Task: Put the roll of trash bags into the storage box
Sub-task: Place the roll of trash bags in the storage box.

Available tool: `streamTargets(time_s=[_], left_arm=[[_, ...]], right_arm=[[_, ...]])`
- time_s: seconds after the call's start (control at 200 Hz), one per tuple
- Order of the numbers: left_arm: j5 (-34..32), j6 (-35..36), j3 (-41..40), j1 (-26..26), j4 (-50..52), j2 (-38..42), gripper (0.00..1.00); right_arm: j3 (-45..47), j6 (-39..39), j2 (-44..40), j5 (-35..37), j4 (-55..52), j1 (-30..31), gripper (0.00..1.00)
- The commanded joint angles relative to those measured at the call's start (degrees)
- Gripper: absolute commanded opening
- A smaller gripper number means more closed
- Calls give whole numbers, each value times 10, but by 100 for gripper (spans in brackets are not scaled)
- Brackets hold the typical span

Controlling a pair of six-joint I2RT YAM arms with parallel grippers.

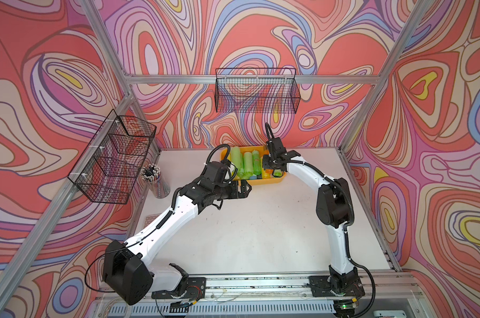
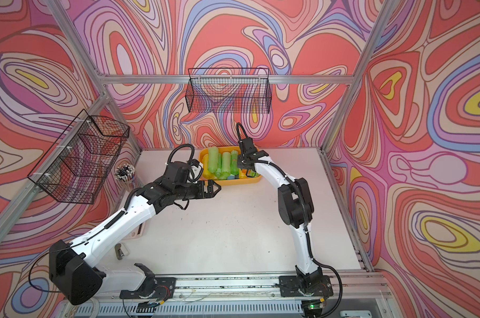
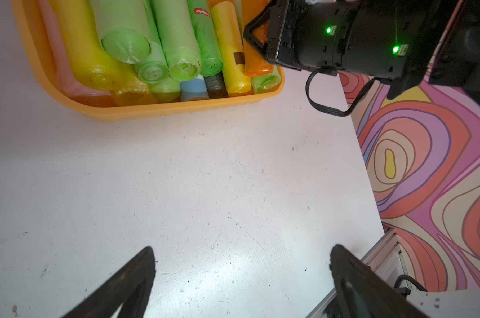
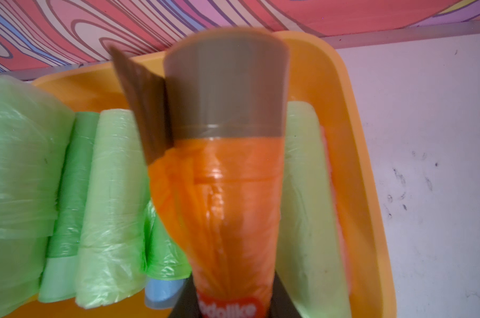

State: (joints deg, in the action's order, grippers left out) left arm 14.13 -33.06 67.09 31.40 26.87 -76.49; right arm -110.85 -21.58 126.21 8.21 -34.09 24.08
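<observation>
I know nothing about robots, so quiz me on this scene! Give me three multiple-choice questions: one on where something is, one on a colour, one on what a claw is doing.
1. Where does the storage box sit?
A) at the far edge of the table
B) on the floor
C) at the near edge, by the arms' bases

2. What colour is most of the roll in the right gripper?
A) blue
B) black
C) orange

3. How is the left gripper?
A) shut, empty
B) open, empty
C) shut on the box's rim

Answers:
1 A: both top views show it at the far table edge.
2 C: the right wrist view shows orange plastic with a brown band at its end.
3 B: its fingers stand wide apart over bare table.
</observation>
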Motion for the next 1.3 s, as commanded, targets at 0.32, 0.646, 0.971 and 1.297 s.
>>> streamTargets(time_s=[0.32, 0.646, 0.971, 1.297], left_arm=[[-7, -15, 0, -3, 7, 20, 100], [-9, -10, 0, -3, 9, 22, 100], [-12, -7, -2, -4, 11, 25, 100], [-80, -8, -39, -4, -35, 81, 100]], right_arm=[[-59, 25, 48, 5, -13, -1, 22], [-62, 23, 50, 16, -27, 0, 45], [-52, 18, 15, 10, -26, 0, 70], [25, 2, -90, 15, 10, -1, 97]])
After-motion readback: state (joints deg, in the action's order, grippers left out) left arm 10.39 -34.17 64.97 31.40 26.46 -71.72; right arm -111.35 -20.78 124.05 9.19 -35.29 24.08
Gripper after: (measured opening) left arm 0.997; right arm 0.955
